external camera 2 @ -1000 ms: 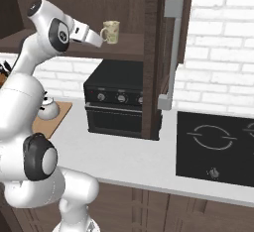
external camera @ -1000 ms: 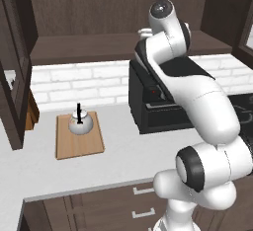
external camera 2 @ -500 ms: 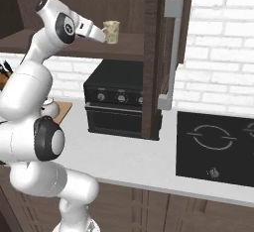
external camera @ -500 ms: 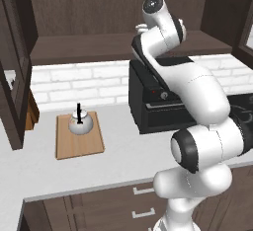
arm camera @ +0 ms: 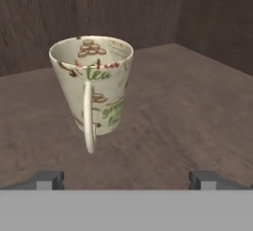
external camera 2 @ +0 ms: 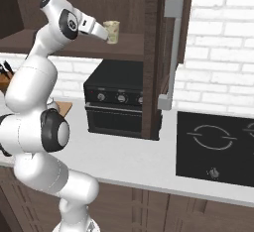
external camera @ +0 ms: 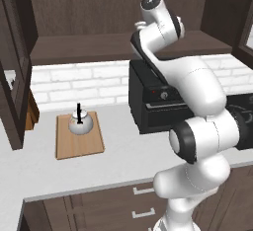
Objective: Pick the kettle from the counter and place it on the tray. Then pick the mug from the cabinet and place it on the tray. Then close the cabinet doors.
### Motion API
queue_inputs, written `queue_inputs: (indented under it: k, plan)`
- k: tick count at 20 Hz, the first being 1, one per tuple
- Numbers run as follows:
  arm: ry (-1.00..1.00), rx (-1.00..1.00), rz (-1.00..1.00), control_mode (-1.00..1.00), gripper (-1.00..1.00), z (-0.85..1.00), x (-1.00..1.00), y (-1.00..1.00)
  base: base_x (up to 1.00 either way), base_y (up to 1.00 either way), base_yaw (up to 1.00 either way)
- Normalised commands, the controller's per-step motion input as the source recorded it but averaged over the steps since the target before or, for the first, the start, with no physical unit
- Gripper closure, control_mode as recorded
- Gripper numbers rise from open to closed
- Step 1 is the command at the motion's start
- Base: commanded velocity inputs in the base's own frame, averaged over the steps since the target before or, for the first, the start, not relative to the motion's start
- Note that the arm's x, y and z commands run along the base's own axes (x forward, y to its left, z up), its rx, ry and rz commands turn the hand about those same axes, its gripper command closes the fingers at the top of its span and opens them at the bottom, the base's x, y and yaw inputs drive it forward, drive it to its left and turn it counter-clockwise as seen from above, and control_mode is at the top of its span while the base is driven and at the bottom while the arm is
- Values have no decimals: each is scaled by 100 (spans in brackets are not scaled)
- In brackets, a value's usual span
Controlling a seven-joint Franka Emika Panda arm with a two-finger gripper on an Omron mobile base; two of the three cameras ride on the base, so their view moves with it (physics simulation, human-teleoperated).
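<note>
Left base view first: the kettle (external camera: pixel 80 122) already stands on the tray (external camera: pixel 79 145), which lies on the counter (external camera: pixel 123 156) beside the dark oven. The white arm reaches up and away into the open cabinet (external camera: pixel 99 47), its hand hidden behind its own upper links. By that, the first step looks finished and the second, fetching the mug, is in hand.

Right base view: the gripper (external camera 2: pixel 108 33) is raised to shelf height and sits just beside the mug (external camera 2: pixel 112 30), which stands upright on the cabinet shelf. From this side it cannot be told whether the fingers flank the mug or stop short of it. One of the cabinet doors (external camera 2: pixel 166 52) hangs open, its silver bar handle facing the camera, so the closing step is not yet done.

Hand view: the mug (arm camera: pixel 93 87) stands on the dark shelf ahead, its handle turned toward the camera. The fingertips (arm camera: pixel 45 179) sit spread wide near the bottom corners, clear of the mug and holding nothing. The mug lies left of the midline between them, so the next move probably calls for a small sideways correction, then an advance until the fingers straddle the body, then closing and lifting clear of the shelf.
</note>
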Motion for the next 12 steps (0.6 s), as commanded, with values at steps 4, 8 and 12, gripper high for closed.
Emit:
queue_inputs:
  k: [4, 8, 12]
  plan:
    - [0, 0, -1, -100, -100, 0, 17, 0, 0, 0, 0]
    - [0, 0, -2, -100, -100, 0, 22, 0, 0, 0, 0]
    - [0, 0, -2, -100, -100, 0, 23, 0, 0, 0, 0]
